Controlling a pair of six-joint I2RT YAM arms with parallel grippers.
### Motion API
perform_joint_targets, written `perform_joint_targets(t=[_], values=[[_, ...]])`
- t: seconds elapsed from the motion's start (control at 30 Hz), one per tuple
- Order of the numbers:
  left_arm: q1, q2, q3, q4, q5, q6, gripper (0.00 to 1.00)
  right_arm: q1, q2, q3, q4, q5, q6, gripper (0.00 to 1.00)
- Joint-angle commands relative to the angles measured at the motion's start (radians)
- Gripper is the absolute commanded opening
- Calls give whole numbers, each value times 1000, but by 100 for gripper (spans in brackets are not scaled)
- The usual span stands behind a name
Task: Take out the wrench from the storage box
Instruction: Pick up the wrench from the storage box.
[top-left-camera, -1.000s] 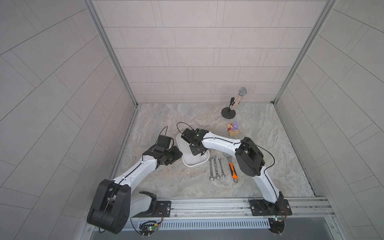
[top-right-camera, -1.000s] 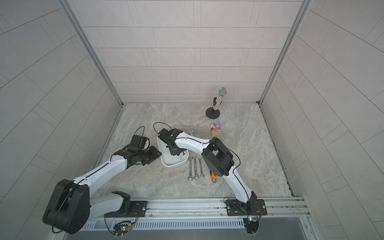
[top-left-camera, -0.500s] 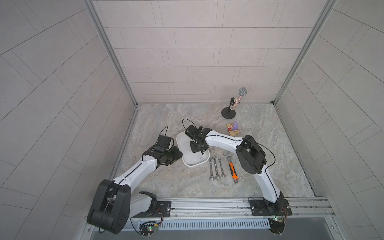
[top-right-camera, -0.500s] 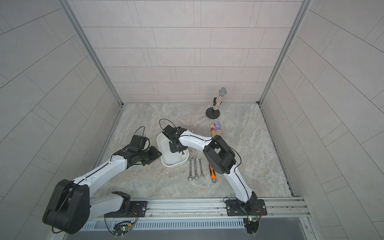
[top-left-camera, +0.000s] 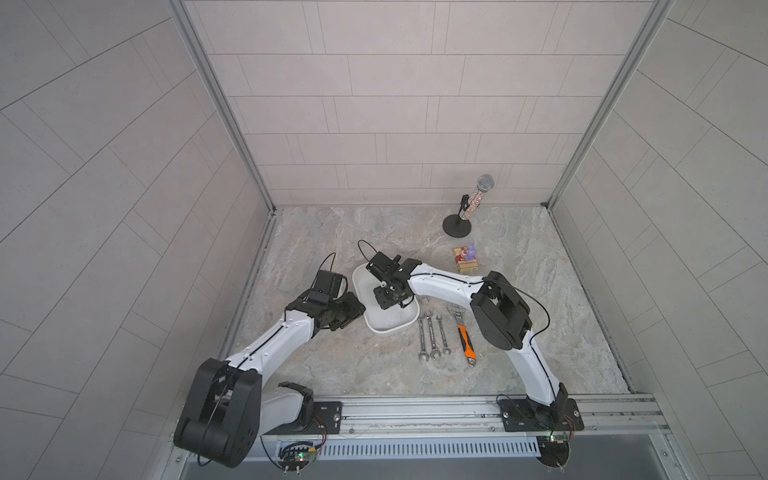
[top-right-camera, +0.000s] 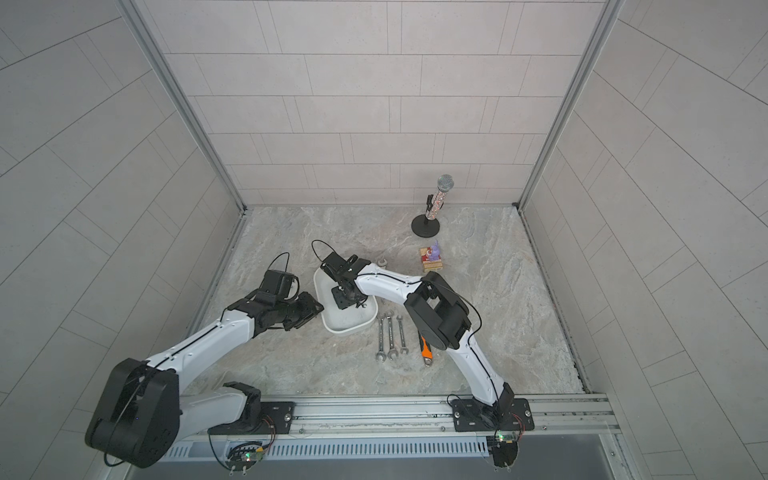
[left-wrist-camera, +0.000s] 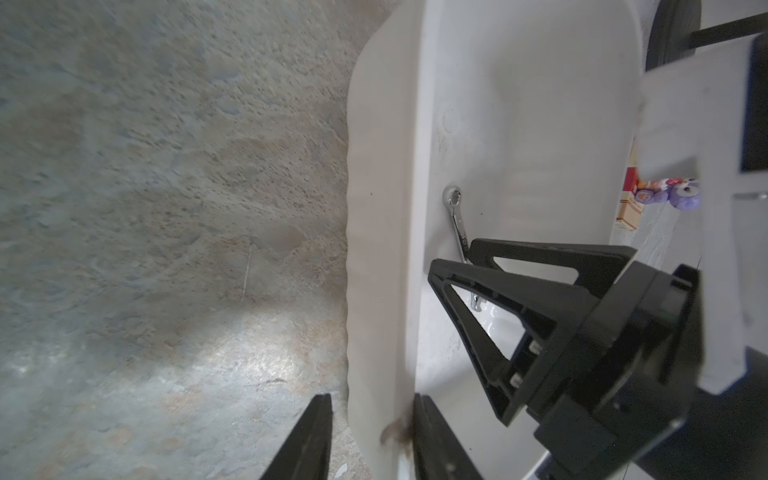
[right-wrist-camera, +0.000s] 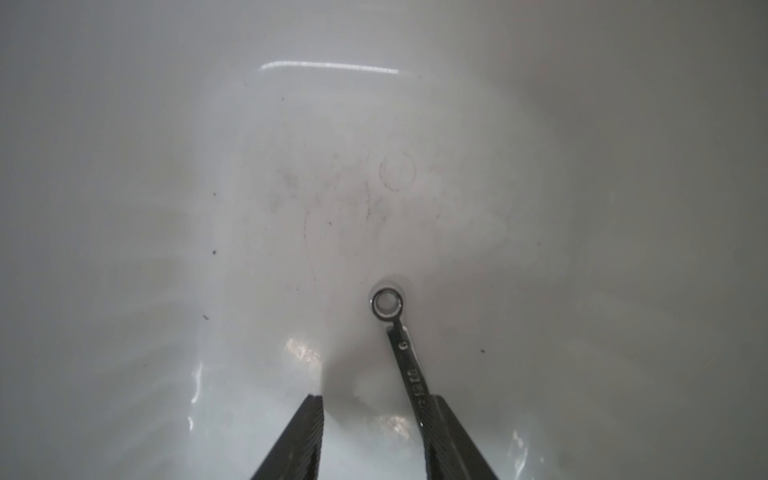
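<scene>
Your left gripper (left-wrist-camera: 370, 399) pinches the storage box (left-wrist-camera: 386, 166); your half-open right gripper (right-wrist-camera: 374, 399) may shove the wrench (right-wrist-camera: 405, 353) aside, as it lies by one finger.

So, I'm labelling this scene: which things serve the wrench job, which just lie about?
Job: shallow white plastic storage box; small silver wrench inside it; left gripper; right gripper.
Lying about: three silver spanners; orange-handled adjustable wrench; glittery microphone; purple toy.
</scene>
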Motion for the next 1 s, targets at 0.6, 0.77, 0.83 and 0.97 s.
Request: perform_joint_targets(t=[0.6, 0.77, 0.83, 0.97], values=[[-1, 9, -14, 11, -4, 5, 38, -77, 58, 114, -144, -66, -228, 38], [0, 9, -12, 12, -6, 3, 38, -69, 86, 113, -158, -19, -212, 34], [-1, 11, -12, 17, -5, 2, 38, -63, 88, 103, -161, 0, -203, 33], [1, 5, -9, 17, -3, 2, 38, -53, 83, 76, -184, 21, -119, 23]])
